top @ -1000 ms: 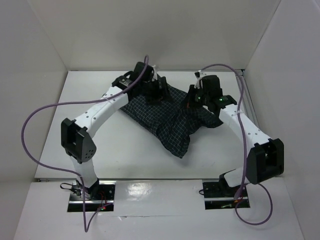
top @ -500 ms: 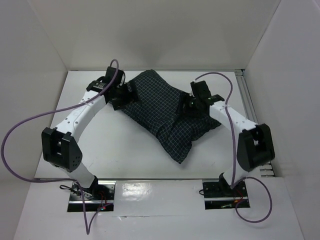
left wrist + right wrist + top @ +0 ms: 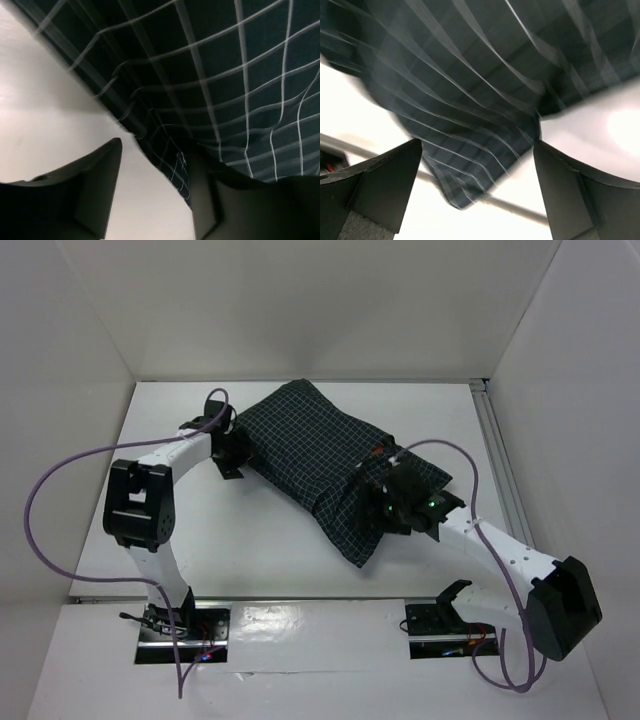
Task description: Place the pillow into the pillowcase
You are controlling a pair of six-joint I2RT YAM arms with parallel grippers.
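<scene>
Your left arm is folded, elbow out to the left, its forearm reaching to the left edge of the pillowcase (image 3: 320, 445). The left gripper (image 3: 232, 448) stands spread, the checked hem just beside one finger (image 3: 202, 200). Your right arm stretches low from the near right. The right gripper (image 3: 388, 505) gapes wide at the cloth's near right corner, pinching nothing. The pillowcase lies bulging mid-table (image 3: 250, 540); the pillow itself is hidden.

Right wrist view shows the pillowcase (image 3: 470, 85) blurred and cropped.
</scene>
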